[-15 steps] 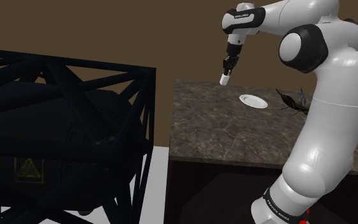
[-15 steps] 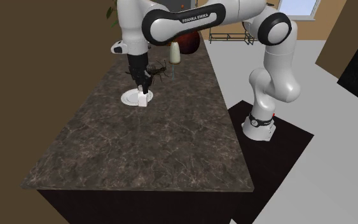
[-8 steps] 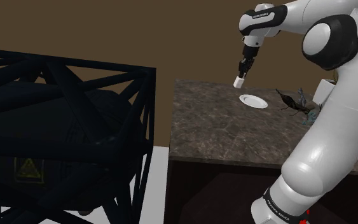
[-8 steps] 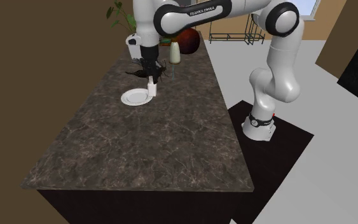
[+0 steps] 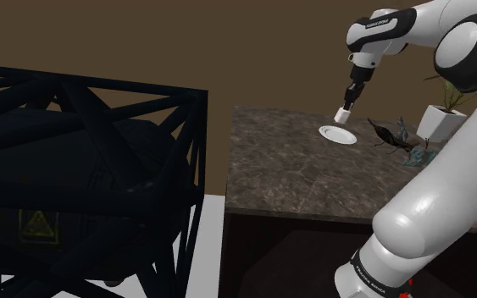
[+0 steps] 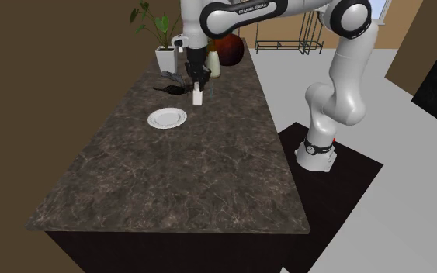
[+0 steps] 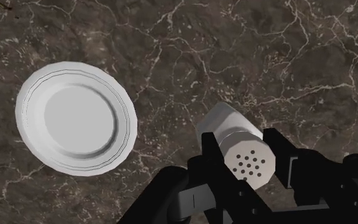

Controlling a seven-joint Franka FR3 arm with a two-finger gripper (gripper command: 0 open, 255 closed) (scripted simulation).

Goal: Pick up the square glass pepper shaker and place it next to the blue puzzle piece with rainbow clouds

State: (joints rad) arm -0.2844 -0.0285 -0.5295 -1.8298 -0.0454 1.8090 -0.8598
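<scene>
— What are the fingers (image 7: 284,153) doing?

— They're clenched on the pepper shaker (image 7: 234,130), one on each side just under its cap. It's drawn white, and the cap's ring of small holes faces back up at the hand.

— And where is the shaker, exactly?

— It hangs straight below the fingers (image 5: 347,99) in the shoulder view, upright and raised off the table (image 5: 287,161). It touches nothing but the fingers.

— What is closest to them?

— A white plate (image 7: 75,118), lying flat on the dark, pale-veined table beneath and off to one side of the fingers. The shaker is not over its middle.

— And further out?

— In the second exterior view a dark, spindly-legged figurine (image 6: 171,88) sits on the table beyond the plate, to the left of the fingers. Past that, at the table's far end, a leafy plant (image 6: 156,31) stands in a white pot.
</scene>
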